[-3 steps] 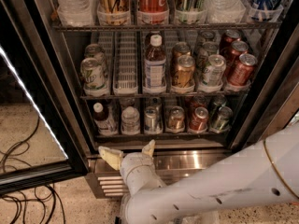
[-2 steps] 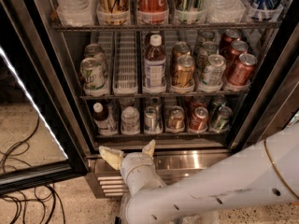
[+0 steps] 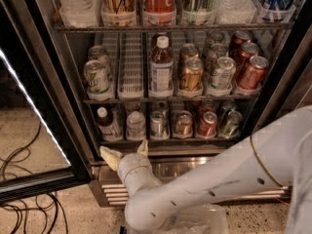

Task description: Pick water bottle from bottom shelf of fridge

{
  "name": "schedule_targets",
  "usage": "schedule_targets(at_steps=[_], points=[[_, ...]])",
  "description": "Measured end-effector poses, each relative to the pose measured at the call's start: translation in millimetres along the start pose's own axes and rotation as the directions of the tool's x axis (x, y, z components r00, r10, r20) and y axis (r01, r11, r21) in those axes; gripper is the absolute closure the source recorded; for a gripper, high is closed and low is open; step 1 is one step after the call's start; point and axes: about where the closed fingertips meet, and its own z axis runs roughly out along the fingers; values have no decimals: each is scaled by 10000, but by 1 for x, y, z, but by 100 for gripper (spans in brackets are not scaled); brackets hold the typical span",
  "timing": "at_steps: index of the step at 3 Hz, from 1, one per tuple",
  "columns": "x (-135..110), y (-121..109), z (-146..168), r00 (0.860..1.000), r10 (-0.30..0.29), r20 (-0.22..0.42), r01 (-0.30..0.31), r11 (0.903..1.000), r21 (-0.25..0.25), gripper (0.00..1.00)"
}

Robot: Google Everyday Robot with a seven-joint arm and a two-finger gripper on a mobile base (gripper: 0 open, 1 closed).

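At about the same height as before, the cream-tipped pincer (image 3: 123,148) hangs spread just below the small clear white-capped water bottle (image 3: 135,126), grasp not begun.

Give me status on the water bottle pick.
Done: the fridge door is open, and the gripper sits low at the front edge of the bottom shelf. In hand: nothing; its fingers are open and empty, just below the water bottle. Left: reach in, close on it, upright beside the dark-liquid bottle, and withdraw.
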Motion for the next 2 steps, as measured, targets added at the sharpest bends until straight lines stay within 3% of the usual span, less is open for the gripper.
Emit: schedule_targets(at_steps=[2], points=[[-5, -7, 42, 9978, -260, 611, 253, 9996, 120, 21]])
